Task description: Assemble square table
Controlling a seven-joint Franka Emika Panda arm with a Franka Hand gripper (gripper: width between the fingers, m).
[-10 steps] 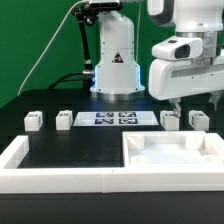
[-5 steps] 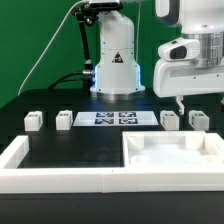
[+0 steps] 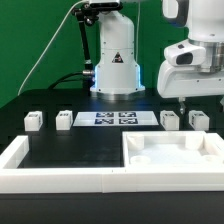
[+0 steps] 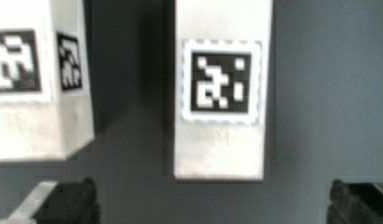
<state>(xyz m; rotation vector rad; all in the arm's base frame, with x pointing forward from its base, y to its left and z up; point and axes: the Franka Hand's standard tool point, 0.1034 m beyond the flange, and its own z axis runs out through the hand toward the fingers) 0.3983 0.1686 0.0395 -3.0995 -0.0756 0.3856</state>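
The white square table top point(image 3: 172, 152) lies tray-like inside the border wall at the exterior view's right. Several small white tagged legs stand in a row behind it: two toward the left point(image 3: 33, 120) point(image 3: 64, 119) and two toward the right point(image 3: 170, 119) point(image 3: 198, 119). My gripper point(image 3: 183, 103) hangs above the two right legs, its fingers mostly hidden by the hand. In the wrist view a tagged leg point(image 4: 223, 95) lies between my wide-apart dark fingertips point(image 4: 60, 203), with a second leg point(image 4: 37, 85) beside it. The gripper point(image 4: 209, 205) is open and empty.
The marker board point(image 3: 112, 119) lies flat between the legs. A long white border wall point(image 3: 60, 170) runs along the front and sides. The robot base point(image 3: 115, 65) stands behind the board, with a cable at the left.
My arm has moved toward the exterior view's right and slightly down, and now sits over the two right legs. Nothing on the table has moved.
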